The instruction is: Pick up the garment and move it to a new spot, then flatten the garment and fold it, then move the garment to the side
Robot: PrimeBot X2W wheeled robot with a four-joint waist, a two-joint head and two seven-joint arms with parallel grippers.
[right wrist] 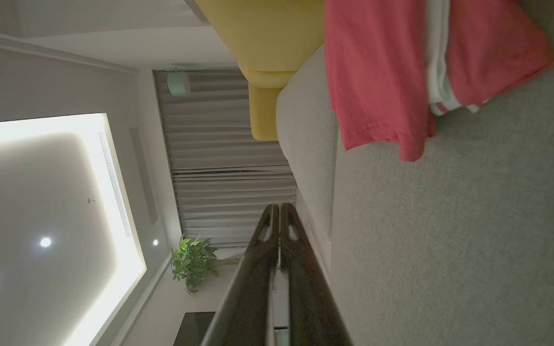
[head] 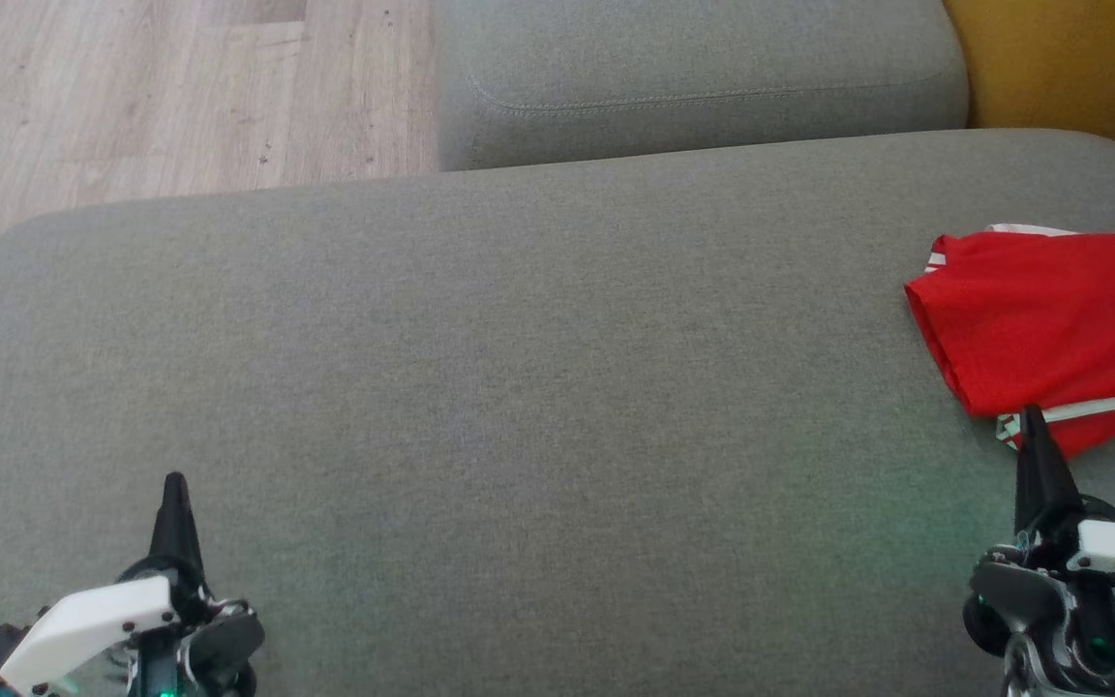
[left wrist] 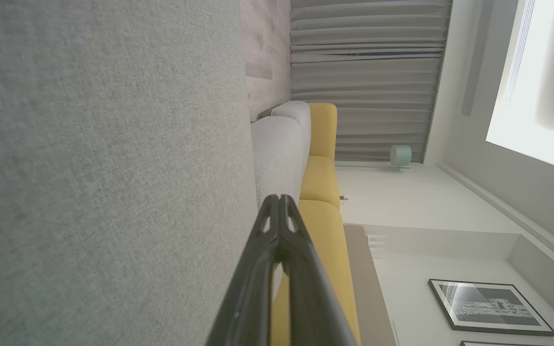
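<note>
Though near, garment beyond right pincer

Red garment, grey sofa
Garment plain red with white striped trim; sofa flat grey weave; cushion mustard yellow; floor pale wood grain

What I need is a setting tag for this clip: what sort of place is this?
Probably a home living room: a wide grey fabric sofa seat, grey pleated curtains and a framed black-and-white picture.
</note>
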